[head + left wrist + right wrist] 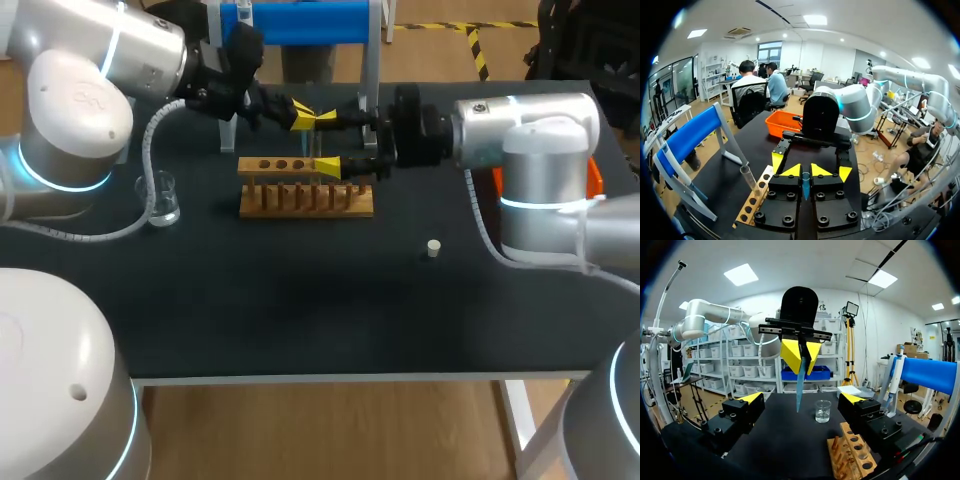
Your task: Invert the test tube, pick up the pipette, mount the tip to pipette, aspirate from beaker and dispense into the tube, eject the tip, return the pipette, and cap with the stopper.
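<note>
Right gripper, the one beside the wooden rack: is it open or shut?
Open. The right gripper shows its yellow fingers wide apart in its wrist view, touching nothing; the left gripper holds the blue tip ahead.

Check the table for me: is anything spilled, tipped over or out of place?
Nothing spilled or broken. The beaker stands upright, the stopper sits alone on the table, and the tube leans slightly in the rack. The left gripper pinches a blue tip; the right gripper is open.

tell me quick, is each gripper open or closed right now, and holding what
left gripper: closed, holding the blue pipette tip.
right gripper: open, holding nothing.
</note>
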You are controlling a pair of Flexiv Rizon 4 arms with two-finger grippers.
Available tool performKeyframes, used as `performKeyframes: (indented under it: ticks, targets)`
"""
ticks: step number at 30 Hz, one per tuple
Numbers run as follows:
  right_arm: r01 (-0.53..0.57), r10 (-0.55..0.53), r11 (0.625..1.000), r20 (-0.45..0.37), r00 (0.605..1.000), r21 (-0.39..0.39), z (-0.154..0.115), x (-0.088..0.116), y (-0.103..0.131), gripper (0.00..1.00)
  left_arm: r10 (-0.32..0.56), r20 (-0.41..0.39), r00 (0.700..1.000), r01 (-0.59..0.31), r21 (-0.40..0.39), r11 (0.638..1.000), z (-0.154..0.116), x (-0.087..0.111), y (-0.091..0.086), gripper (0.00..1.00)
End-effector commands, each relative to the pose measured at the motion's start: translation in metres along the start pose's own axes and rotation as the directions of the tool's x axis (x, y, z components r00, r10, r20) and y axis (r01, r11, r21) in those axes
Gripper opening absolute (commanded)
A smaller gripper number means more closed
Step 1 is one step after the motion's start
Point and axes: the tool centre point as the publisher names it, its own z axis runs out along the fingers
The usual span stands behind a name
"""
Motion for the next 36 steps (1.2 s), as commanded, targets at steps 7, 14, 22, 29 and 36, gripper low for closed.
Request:
performKeyframes:
  ticks: [7,14,22,29,36]
  targets:
    - [-0.013,0.013,1.0,-0.016,1.0,-0.006,0.013,-0.005,0.003,1.0,-0.001,-0.001,1.0,0.001,-0.003,1.0,-0.001,0.0,0.0,0.0]
    - [-0.011,0.011,1.0,-0.027,1.0,-0.017,0.022,-0.003,0.008,1.0,-0.001,-0.001,1.0,0.001,-0.003,1.0,-0.001,0.0,0.0,0.0]
    - [0.003,-0.004,1.0,-0.041,0.999,-0.025,0.03,0.001,0.009,0.74,-0.001,-0.001,1.0,0.001,-0.003,1.0,-0.001,0.0,0.0,0.0]
    - [0.007,-0.008,1.0,-0.049,0.999,-0.026,0.033,0.003,0.009,0.46,-0.001,-0.001,1.0,0.001,-0.003,1.0,-0.001,0.0,0.0,0.0]
    - [0.012,-0.013,1.0,-0.054,0.998,-0.028,0.033,0.004,0.011,0.41,-0.001,-0.001,1.0,0.001,-0.003,1.0,-0.001,0.0,0.0,0.0]
